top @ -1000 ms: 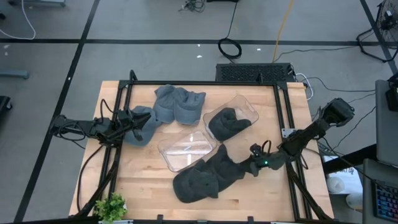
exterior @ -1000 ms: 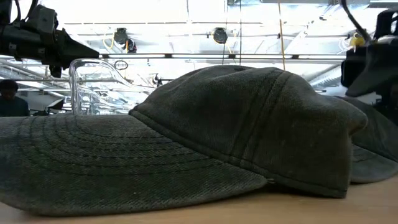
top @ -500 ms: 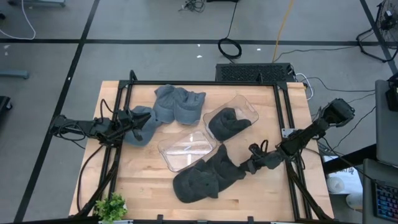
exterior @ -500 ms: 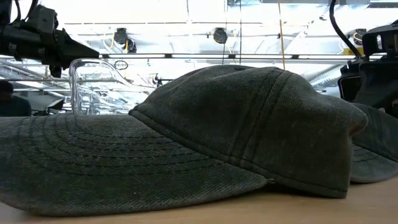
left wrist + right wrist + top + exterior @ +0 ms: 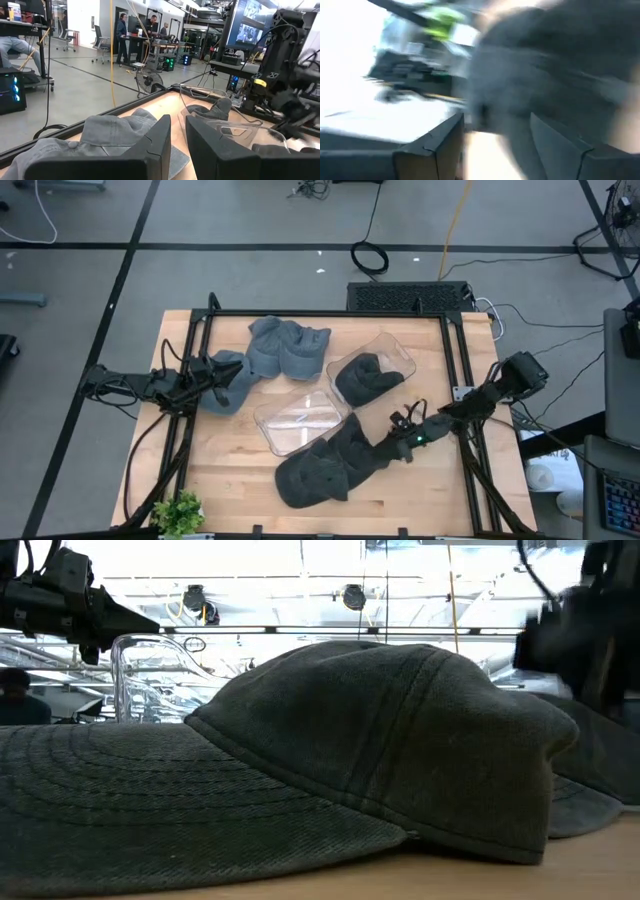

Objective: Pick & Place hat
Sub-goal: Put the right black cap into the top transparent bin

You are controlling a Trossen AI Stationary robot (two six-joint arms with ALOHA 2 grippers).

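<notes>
Two dark grey hats lie overlapped on the wood near the table's near edge (image 5: 330, 465); the nearer one fills the low view (image 5: 380, 740), brim flat on the table. My right gripper (image 5: 400, 442) is open at the pile's right end, where the blurred dark cloth (image 5: 545, 65) lies just beyond its fingers. A third dark hat (image 5: 365, 378) sits in the far clear bin. Grey-blue hats (image 5: 285, 345) lie far left of centre. My left gripper (image 5: 212, 375) waits over one of them (image 5: 115, 132), its fingers a narrow gap apart. My right gripper is at the right end of the dark hat pile (image 5: 385, 448), slanting in low from the table's right with its fingers apart. Motion blur and the gripper itself hide whether the fingers touch the cloth. The hats lie on the table.
An empty clear bin (image 5: 300, 418) stands just far of the dark pile, a second clear bin (image 5: 395, 352) to its far right. A small green plant (image 5: 180, 512) sits at the near left corner. A black frame (image 5: 455, 380) edges the table.
My right gripper has moved toward the table's left, in against the dark hats, and its arm has swung the same way. The nearer dark hat has slid a little toward the table's left, still flat on the wood.
</notes>
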